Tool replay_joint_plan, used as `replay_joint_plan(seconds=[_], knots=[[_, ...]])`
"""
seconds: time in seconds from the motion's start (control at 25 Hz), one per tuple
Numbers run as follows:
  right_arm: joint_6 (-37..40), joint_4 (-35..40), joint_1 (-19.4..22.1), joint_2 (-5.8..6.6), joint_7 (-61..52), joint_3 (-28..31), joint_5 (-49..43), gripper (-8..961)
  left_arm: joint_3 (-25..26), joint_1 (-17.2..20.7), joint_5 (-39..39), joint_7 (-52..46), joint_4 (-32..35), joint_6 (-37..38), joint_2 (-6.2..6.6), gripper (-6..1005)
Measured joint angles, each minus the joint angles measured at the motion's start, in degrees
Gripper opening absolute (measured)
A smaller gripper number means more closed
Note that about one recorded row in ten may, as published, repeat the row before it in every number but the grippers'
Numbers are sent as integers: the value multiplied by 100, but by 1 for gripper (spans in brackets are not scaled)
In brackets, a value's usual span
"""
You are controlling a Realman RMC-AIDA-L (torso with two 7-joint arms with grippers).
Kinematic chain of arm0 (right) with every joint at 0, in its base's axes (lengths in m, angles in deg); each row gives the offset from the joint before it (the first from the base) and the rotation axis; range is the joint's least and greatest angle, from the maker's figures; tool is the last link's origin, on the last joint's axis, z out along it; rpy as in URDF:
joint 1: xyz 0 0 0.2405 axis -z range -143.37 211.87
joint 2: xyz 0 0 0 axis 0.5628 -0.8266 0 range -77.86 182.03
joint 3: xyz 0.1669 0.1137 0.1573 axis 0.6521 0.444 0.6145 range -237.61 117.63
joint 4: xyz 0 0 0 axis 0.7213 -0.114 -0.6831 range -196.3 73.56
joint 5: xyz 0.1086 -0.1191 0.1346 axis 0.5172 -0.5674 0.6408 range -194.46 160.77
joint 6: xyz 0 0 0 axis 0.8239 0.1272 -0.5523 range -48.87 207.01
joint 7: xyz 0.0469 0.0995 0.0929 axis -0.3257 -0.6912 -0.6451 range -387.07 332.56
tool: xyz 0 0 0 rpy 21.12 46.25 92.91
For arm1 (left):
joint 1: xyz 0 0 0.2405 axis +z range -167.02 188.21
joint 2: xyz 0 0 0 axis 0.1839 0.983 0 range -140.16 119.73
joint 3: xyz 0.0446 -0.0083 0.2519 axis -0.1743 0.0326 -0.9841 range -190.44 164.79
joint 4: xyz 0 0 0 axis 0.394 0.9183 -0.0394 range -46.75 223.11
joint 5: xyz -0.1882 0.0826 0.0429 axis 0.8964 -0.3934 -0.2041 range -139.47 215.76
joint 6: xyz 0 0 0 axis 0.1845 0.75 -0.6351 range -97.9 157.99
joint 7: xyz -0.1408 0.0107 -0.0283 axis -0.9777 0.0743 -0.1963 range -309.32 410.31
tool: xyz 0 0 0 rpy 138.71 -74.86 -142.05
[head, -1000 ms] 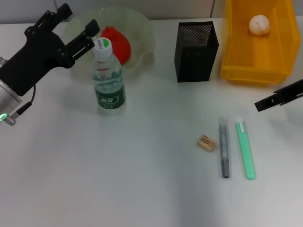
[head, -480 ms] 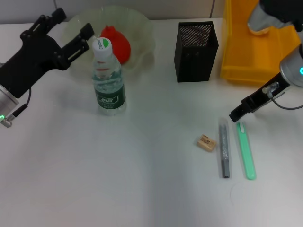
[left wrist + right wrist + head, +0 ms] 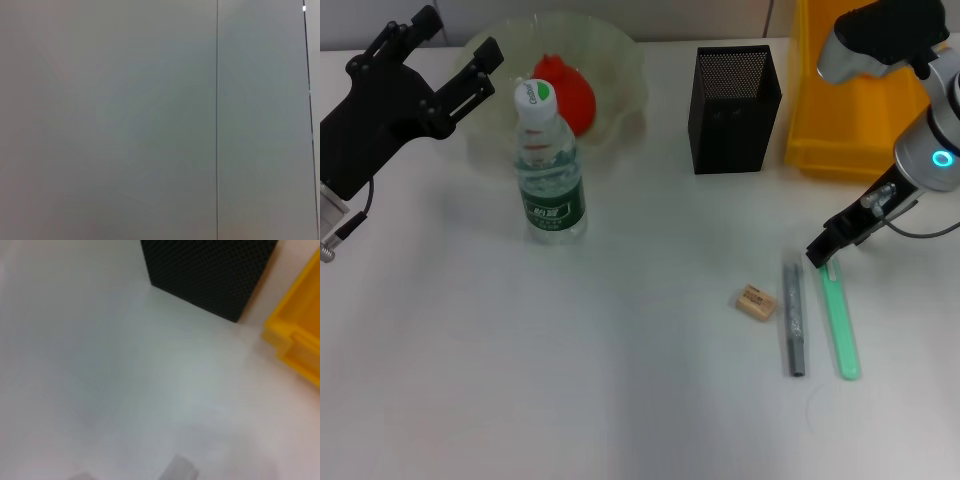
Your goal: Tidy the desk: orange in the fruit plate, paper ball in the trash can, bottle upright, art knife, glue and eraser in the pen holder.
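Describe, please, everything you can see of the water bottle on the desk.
The bottle is clear ribbed plastic with a dark green label and a white-green cap. It stands upright on the white desk, just in front of the fruit plate. Nothing touches it; the left claw hangs beside it, open.

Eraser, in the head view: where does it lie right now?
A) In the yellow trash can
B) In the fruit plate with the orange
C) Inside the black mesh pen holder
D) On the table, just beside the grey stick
D: the eraser lies flat on the table, close beside the grey stick, well in front of the pen holder and outside every container.
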State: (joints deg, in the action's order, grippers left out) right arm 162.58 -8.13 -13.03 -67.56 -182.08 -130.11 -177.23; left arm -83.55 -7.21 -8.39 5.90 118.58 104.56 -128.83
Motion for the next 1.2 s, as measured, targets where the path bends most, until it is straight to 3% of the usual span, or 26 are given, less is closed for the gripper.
replay_joint_plan(seconds=[1.0, 1.2], knots=[[-70, -507, -158, 11, -22, -205, 157, 586, -21, 58, -5, 13, 0, 46, -11, 802], [-42, -517, -164, 11, -22, -205, 153, 427, -20, 58, -5, 13, 0, 46, -12, 802]])
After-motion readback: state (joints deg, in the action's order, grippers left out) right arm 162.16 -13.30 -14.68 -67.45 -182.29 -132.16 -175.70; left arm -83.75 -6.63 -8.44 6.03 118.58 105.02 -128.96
